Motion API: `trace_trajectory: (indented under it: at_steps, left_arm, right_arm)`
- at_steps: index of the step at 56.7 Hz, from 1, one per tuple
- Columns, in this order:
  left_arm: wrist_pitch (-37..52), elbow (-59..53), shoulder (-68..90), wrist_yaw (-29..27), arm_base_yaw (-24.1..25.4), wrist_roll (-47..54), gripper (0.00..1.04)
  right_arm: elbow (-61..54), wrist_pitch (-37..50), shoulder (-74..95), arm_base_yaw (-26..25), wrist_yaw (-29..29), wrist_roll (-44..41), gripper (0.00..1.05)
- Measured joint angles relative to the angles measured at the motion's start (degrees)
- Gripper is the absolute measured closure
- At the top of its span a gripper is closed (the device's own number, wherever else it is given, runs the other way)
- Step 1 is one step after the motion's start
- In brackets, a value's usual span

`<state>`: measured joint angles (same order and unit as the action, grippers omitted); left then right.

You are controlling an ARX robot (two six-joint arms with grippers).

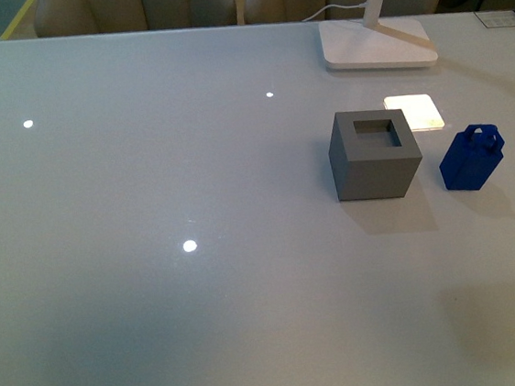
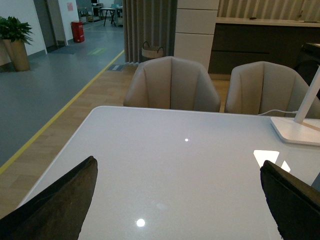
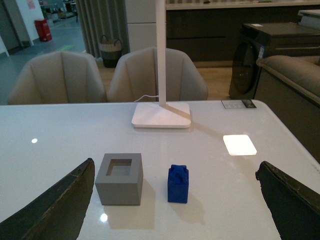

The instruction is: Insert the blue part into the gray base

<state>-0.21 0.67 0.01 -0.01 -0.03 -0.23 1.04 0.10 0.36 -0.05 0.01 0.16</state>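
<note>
**Blue part** [image 1: 472, 159]: stands upright on the surface [image 1: 149, 214], loop handle uppermost. It is just to the right of the gray base [image 1: 375, 155], with a clear gap between them and no contact. It is outside the base.

**Gray base:** sits flat on the surface with the square hole in its top face turned upward.

**Surroundings:** a bright square patch of reflected light [image 1: 414, 111] lies just behind the base. The white lamp foot [image 1: 376, 44] stands beyond that, well apart from the base. Beige chairs [image 2: 171, 83] stand past the far edge of the surface.

**Right gripper** [image 3: 175, 165]: jaws are spread wide and hold nothing. In its wrist view the base and blue part appear ahead, between the two dark fingers [image 3: 55, 205], clear of both.

**Left gripper** [image 2: 178, 162]: jaws are likewise wide apart and empty, above bare surface to the left of the base.
</note>
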Motion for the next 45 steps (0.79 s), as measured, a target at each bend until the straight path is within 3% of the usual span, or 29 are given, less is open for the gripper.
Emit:
trace_trajectory:
  at_steps: [45]
  left_arm:
    - [0.00, 0.00, 0.00, 0.02, 0.00, 0.00, 0.07]
  right_arm:
    - [0.46, -1.57, 0.85, -0.02, -0.74, -0.79, 0.09]
